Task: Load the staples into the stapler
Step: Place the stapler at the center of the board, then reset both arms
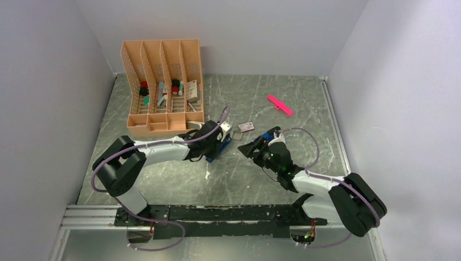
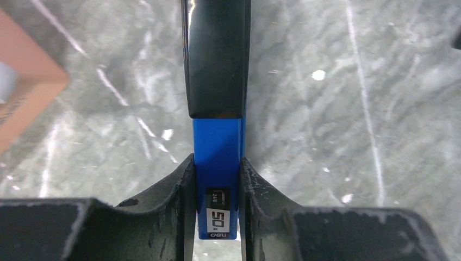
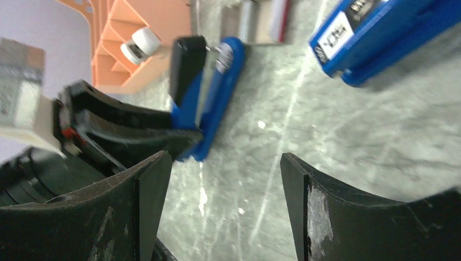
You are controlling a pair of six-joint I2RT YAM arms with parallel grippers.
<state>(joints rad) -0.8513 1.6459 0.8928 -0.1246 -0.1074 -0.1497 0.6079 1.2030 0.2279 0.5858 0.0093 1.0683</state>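
Observation:
My left gripper [image 1: 218, 139] is shut on a blue stapler [image 2: 217, 157] with a black top [image 2: 216, 54], its jaws clamping the blue body from both sides. The stapler also shows in the right wrist view [image 3: 209, 92], held in my left gripper. A small pink-and-white box [image 1: 245, 126] lies just beyond it. In the right wrist view a blurred silvery-grey strip [image 3: 246, 19] that may be the staples lies beside the box [image 3: 276, 16]. My right gripper [image 1: 251, 150] is open and empty, low over bare table to the right of the stapler; it also shows in its own wrist view [image 3: 225, 163].
An orange desk organizer [image 1: 163, 87] with small items stands at the back left. A bright pink plastic stick [image 1: 280, 104] lies at the back right. A second blue piece with a black-and-white label [image 3: 380, 30] is near my right gripper. A small white fleck [image 1: 207, 175] lies on the table.

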